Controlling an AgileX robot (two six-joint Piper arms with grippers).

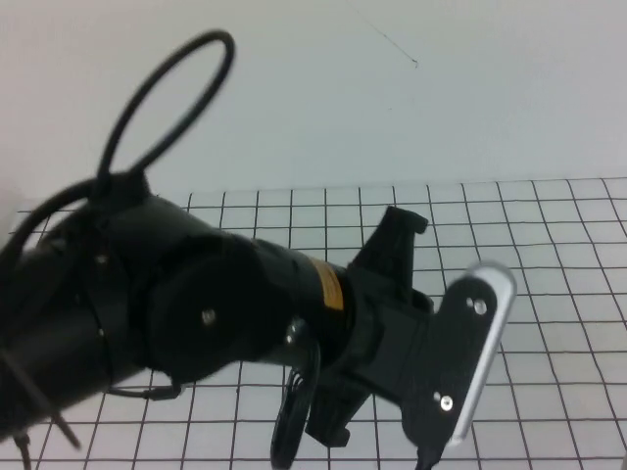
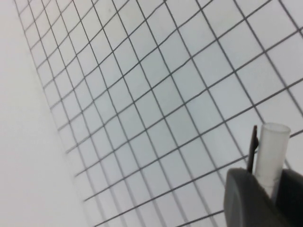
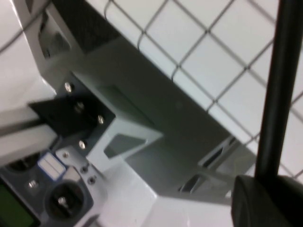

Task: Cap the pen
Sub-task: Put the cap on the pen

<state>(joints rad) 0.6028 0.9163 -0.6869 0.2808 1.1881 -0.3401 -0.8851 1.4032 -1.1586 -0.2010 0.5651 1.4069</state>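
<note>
High view: the left arm (image 1: 196,313) is raised close to the camera and fills most of the frame, hiding much of the white gridded desk (image 1: 549,225) beneath; neither pen nor cap can be picked out here.

Left wrist view: the left gripper (image 2: 267,182) hangs above the desk, its dark fingers (image 2: 246,194) pressed together on a short, pale translucent tube with a dark clip, which looks to be the cap (image 2: 272,146). Its open mouth points away from the fingers.

Right wrist view: the right gripper (image 3: 265,198) is lifted on the near side, facing the robot's base, pinching the pen (image 3: 279,85), a thin black shaft standing straight out from the fingers. The pen's tip is out of frame.

The step in hand appears to be bringing the two together in the air. To do it well, line the pen's shaft up with the cap's mouth first, then push straight along that line. A tilted approach would likely jam the tip on the rim or twist either piece in its grip.
</note>
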